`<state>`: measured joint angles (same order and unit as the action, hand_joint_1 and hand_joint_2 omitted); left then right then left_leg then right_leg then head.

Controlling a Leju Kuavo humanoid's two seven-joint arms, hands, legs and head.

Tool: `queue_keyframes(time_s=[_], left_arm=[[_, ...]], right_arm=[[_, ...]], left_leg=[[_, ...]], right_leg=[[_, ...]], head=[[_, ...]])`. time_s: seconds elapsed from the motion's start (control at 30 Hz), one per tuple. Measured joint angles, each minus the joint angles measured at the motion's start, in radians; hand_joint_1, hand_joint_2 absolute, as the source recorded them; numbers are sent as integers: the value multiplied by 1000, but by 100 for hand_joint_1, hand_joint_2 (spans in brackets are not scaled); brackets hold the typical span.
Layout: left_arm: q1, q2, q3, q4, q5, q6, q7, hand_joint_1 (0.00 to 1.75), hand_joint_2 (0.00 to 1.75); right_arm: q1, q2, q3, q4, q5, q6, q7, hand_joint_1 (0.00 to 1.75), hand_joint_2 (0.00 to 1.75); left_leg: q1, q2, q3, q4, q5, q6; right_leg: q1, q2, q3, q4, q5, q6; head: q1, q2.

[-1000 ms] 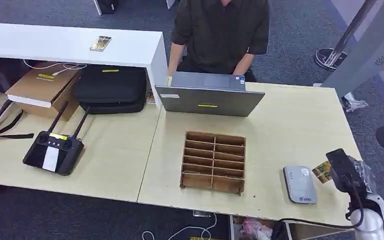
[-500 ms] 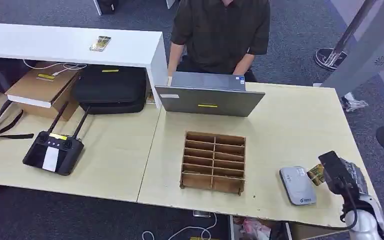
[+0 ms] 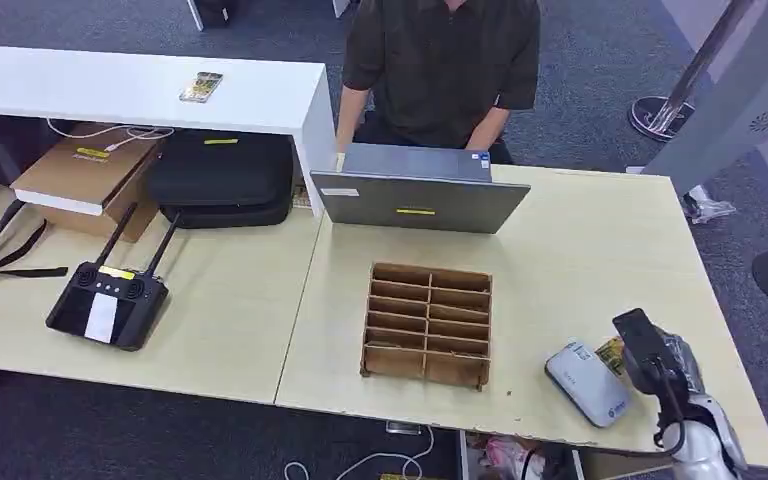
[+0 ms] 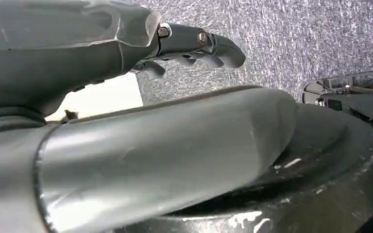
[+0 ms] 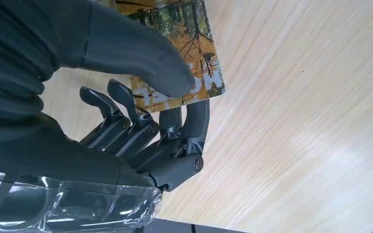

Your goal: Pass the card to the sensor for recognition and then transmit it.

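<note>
One robot hand (image 5: 145,141) pinches card (image 5: 184,53), seemingly beside sensor (image 3: 587,383).

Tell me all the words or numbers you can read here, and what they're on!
None can be read.
card, held by the right hand: pale letters, half hidden by the thumb.
card reader: marks too small.
laptop: stickers too small.
remote controller: labels blurred.

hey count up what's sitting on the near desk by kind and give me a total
Laptop: 1
Wooden slotted organizer: 1
Card sensor: 1
Black remote controller: 1
Black strap: 1
Cardboard box: 1
Black case: 1
Total: 7
</note>
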<state>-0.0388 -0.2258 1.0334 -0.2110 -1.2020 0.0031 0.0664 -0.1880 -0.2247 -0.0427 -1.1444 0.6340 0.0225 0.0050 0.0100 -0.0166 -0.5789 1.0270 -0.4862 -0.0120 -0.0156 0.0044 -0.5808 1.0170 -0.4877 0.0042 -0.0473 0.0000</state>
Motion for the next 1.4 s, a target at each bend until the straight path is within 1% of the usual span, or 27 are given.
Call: queue_keyframes(time_s=[0.13,0.33,0.53,0.6,0.67,0.73,0.87,1.1,1.23,1.4], left_arm=[[0,1,0,0,2,0,0,0,0],[0,1,0,0,11,3,-6,0,0],[1,-2,0,0,19,7,-19,0,0],[1,-2,0,0,21,7,-24,0,0],[1,-2,0,0,24,7,-26,0,0],[1,-4,0,0,26,7,-27,0,0],[1,-7,1,0,29,6,-27,0,0],[0,-7,2,0,34,3,-27,0,0],[0,-8,11,0,46,-1,-27,0,0],[-1,-14,22,0,58,-4,-25,0,0]], right_arm=[[0,0,0,2,7,-5,3,175,175],[-1,-2,1,-15,53,-51,16,175,175],[-4,-11,2,-96,112,-136,18,175,175],[-4,-14,2,-137,128,-154,18,175,175],[-2,-19,1,-170,139,-158,21,175,175],[7,-20,-1,-226,164,-151,29,175,175],[26,-20,-1,-309,185,-98,59,175,175],[115,-20,-2,-430,188,-14,131,175,175],[168,-20,-2,-491,183,1,155,175,175],[242,-18,-4,-568,166,5,203,175,175]], left_leg=[[0,0,0,0,0,0],[0,0,0,0,0,0],[0,0,0,0,0,0],[0,0,0,0,0,0],[0,0,0,0,0,0],[0,0,0,0,0,0],[0,0,0,0,0,0],[0,0,0,0,0,0],[0,0,0,0,0,0],[0,0,0,0,0,0]], right_leg=[[0,0,0,0,0,0],[0,0,0,0,0,0],[0,0,0,0,0,0],[0,0,0,0,0,0],[0,0,0,0,0,0],[0,0,0,0,0,0],[0,0,0,0,0,0],[0,0,0,0,0,0],[0,0,0,0,0,0],[0,0,0,0,0,0]], head=[[0,0],[0,0],[0,0],[0,0],[0,0],[0,0],[0,0],[0,0],[0,0],[0,0]])
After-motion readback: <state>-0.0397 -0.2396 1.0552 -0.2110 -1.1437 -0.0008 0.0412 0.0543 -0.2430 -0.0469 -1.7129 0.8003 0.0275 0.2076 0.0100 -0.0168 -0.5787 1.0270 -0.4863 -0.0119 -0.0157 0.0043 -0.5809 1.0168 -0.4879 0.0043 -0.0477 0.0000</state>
